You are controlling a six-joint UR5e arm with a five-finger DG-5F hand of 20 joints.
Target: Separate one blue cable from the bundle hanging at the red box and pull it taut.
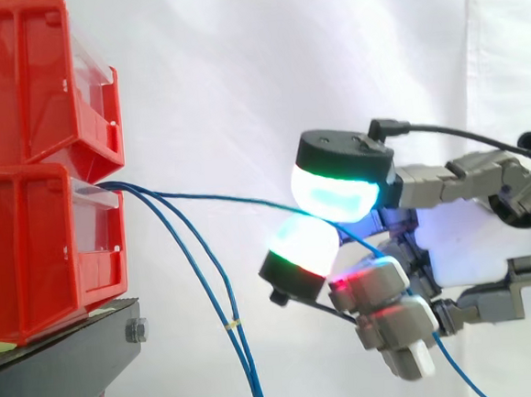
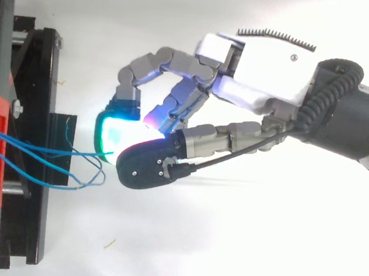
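Currently the hand is level with the lower bin, reaching in from the right, and is closed in a pinch. Two glowing pads meet at its front, one above and one below. One blue cable passes between them and appears to be gripped there. The remaining fingers are curled under the palm, their tips glowing red.

The cable leaves the front of the lower bin and runs rightward to the pads in a nearly straight line with a slight bow. Beyond the pinch it passes behind the curled fingers and drops slack toward the bottom edge of the side view.

Two other cables leave the same bin opening and hang steeply down, close together and well apart from the gripped one. A small yellow tie sits on them partway down.

Both bins are red and stacked, the upper bin directly on the lower, on a black stand before the white curtain.

From above, the hand lies right of the stand, with its cyan pad nearest the bin. Blue strands span the gap from the bin to that pad.
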